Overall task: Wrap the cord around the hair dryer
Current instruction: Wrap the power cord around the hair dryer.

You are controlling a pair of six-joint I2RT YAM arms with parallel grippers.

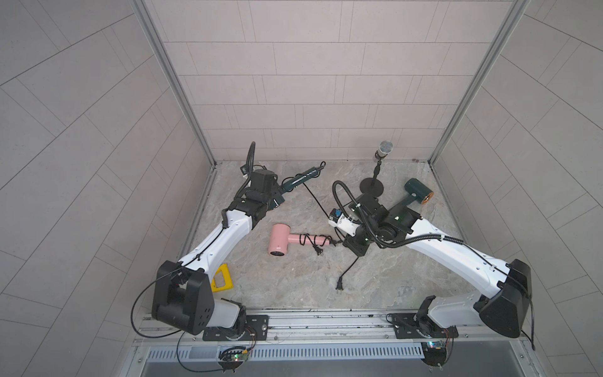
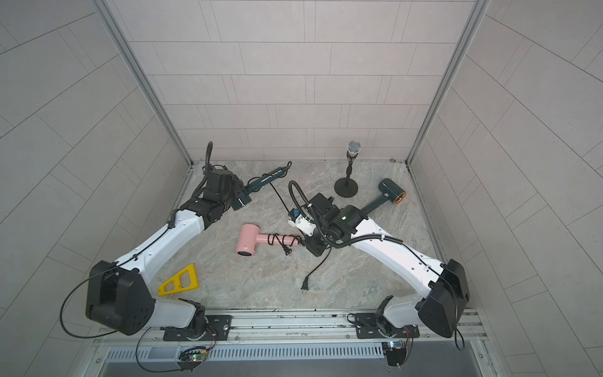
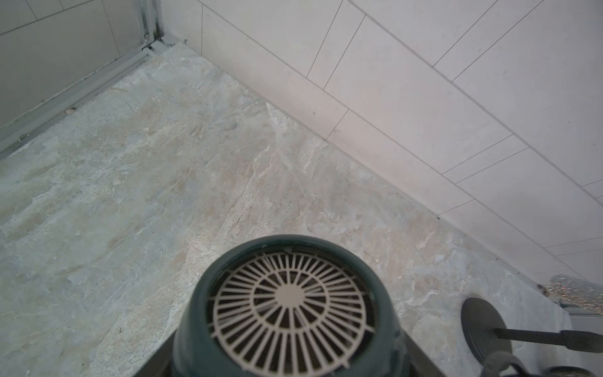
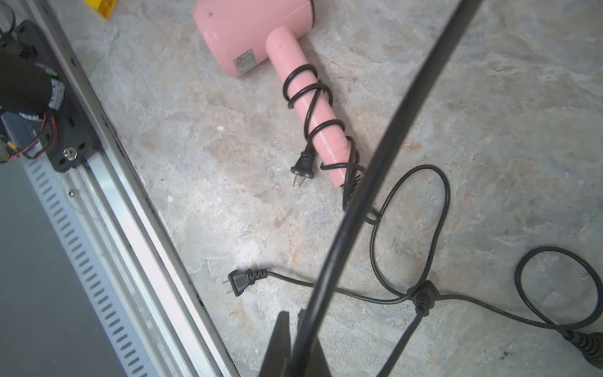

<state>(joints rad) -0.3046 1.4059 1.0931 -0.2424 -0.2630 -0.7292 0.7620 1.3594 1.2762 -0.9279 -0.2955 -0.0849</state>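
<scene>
Here, the left gripper [image 2: 233, 196] clamps the green hair dryer [image 3: 290, 300] by its head at the table's [image 1: 293, 293] back-left corner, while the right gripper [image 4: 298, 333] pinches its cord [image 1: 315, 197] mid-table — plug [image 1: 339, 286] trailing loose. The slack lies beside the already-wrapped pink dryer [image 1: 284, 240]; winding could snag and drag it, or pull the cord free.

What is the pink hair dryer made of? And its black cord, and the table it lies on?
Pink hair dryer: probably hard plastic, smooth with a soft sheen and a moulded seam.
Black cord: looks like a matte, rubbery coating, since it bends in loose coils round the handle.
Table: veined like stone, though it may be a stone-print sheet; I cannot tell which.
</scene>
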